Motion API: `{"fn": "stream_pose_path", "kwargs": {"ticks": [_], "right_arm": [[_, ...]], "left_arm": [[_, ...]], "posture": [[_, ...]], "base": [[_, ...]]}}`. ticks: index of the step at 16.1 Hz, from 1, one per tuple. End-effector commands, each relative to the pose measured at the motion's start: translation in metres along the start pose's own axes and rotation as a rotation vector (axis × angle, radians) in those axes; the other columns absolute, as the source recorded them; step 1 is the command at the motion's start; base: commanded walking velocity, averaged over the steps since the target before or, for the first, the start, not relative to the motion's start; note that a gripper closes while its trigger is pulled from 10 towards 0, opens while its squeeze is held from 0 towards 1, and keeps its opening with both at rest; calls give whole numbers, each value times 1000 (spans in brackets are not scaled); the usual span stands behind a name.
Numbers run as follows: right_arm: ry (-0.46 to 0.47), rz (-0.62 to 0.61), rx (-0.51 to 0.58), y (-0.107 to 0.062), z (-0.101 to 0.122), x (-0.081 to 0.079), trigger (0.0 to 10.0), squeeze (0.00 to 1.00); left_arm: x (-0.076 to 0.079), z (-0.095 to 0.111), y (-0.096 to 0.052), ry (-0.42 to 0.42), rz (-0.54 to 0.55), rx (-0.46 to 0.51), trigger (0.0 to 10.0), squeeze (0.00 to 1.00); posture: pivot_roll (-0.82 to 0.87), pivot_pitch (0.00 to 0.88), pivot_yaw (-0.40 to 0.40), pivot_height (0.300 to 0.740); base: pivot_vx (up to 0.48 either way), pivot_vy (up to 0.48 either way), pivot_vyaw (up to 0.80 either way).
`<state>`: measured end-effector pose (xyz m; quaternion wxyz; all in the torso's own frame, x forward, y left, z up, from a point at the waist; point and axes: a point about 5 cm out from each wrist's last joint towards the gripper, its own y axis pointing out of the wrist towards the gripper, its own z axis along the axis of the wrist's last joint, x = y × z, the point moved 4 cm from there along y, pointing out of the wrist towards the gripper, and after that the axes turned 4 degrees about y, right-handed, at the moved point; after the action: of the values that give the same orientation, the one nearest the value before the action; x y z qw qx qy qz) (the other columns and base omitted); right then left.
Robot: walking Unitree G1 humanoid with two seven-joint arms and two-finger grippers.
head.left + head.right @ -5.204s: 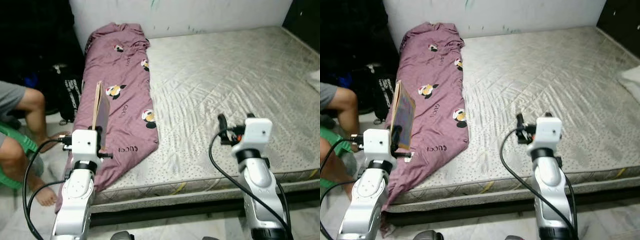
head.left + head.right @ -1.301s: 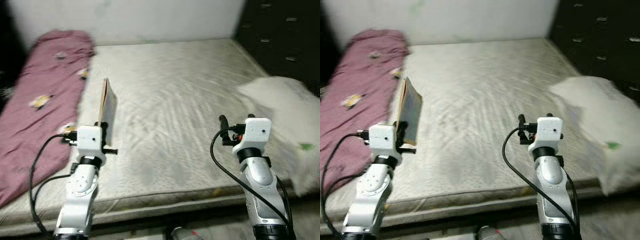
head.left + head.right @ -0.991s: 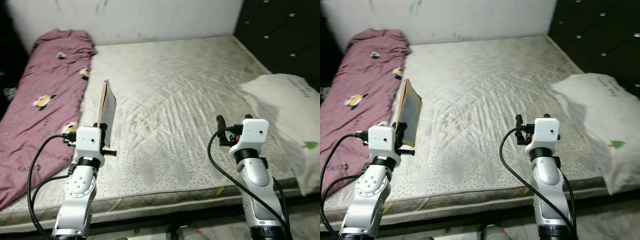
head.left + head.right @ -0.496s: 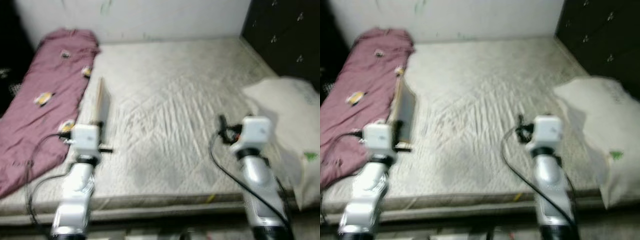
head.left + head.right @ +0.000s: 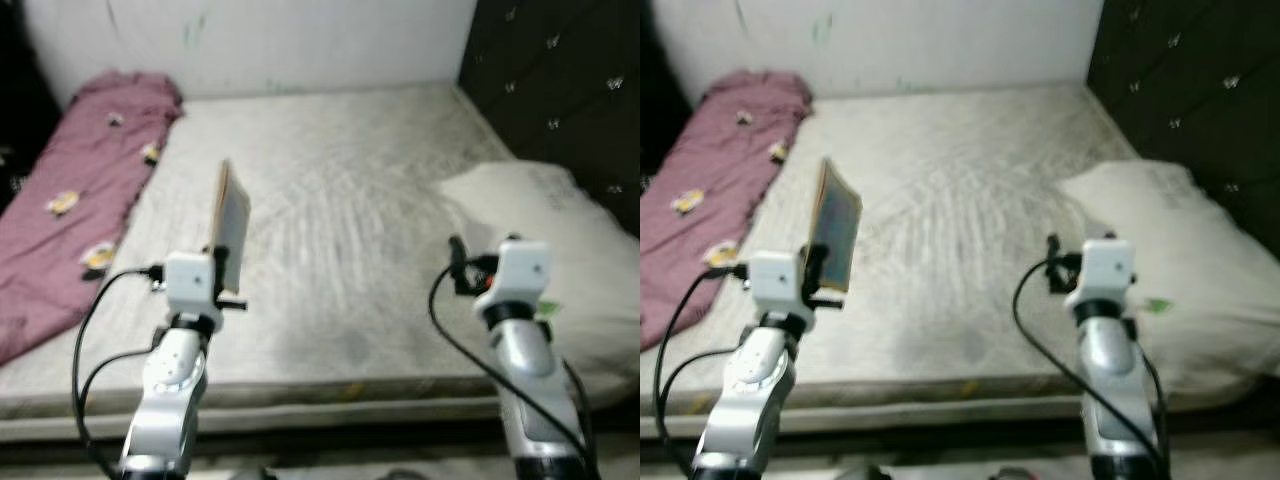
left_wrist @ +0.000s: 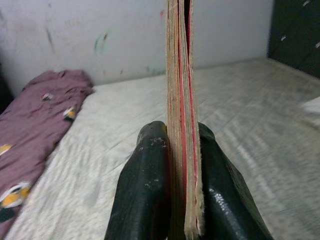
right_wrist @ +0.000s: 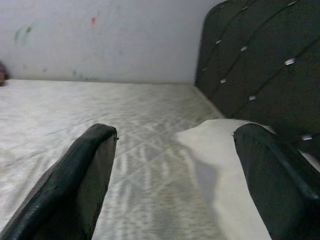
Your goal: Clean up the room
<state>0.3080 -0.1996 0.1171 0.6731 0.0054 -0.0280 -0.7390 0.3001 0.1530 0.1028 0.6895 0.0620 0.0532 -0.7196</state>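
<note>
Bare grey mattress (image 5: 340, 230) spans the room, a maroon blanket (image 5: 70, 210) along its left edge, a white pillow (image 5: 1185, 270) by the dark headboard (image 5: 560, 90); no writing is legible. Left gripper (image 6: 172, 165), raised, pinches an upright book (image 5: 232, 222). Right gripper (image 7: 175, 185), raised, is spread.

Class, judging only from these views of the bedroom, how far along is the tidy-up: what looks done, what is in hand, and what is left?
Done: nothing clearly finished; the maroon blanket lies crumpled along the mattress edge. In hand: the left gripper is clamped on a thin book, held upright over the bed. Left: putting the book away, the blanket, perhaps the white pillow by the dark headboard. The right gripper is open.
</note>
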Motion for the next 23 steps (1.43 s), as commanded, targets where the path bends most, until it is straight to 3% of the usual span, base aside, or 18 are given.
{"fn": "stream_pose_path", "kwargs": {"ticks": [1, 13, 23], "right_arm": [[12, 27, 6, 1, 2, -10, 10000, 0], [7, 22, 7, 0, 2, -8, 10000, 0], [1, 21, 9, 0, 2, -7, 10000, 0]], "left_arm": [[-15, 10, 1, 22, 44, 40, 10000, 0], [-12, 14, 1, -9, 16, 70, 10000, 0], [-11, 15, 0, -22, -2, 79, 10000, 0]], "posture": [[-77, 0, 67, 740], [-84, 0, 70, 740], [-85, 0, 70, 740]], "base": [[0, -330, 0], [0, -28, 0], [391, 0, 0]]}}
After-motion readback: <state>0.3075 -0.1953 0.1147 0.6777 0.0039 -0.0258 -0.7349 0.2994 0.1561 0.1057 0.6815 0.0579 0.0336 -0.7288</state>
